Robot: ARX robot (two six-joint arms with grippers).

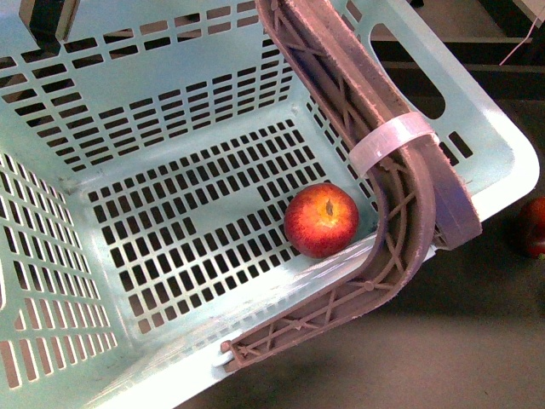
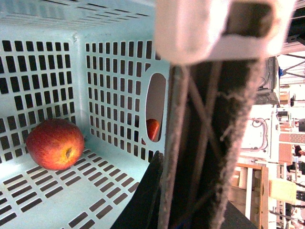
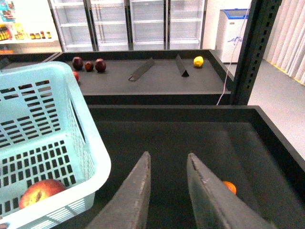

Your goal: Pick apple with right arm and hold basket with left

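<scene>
We see the basket (image 1: pixel 502 149) in pale mint-aqua, walls & floor patterned w/ rows of small rectangular slots that read dark. The left gripper finger (image 1: pixel 400 247) is grey-brown w/ a criss-cross rib pattern, and the band (image 1: pixel 387 141) round it is translucent white. The apple (image 1: pixel 321 220) is bright red, finely streaked, w/ a yellow-orange blush round the stem dimple. Beside the basket we note a duller red fruit (image 1: pixel 535 226). In the right wrist view: right gripper (image 3: pixel 167 157) dark grey, yellow fruit (image 3: pixel 198 61), dark red fruits (image 3: pixel 100 65), orange fruit (image 3: pixel 229 187), shelf (image 3: pixel 167 78) matte black.
</scene>
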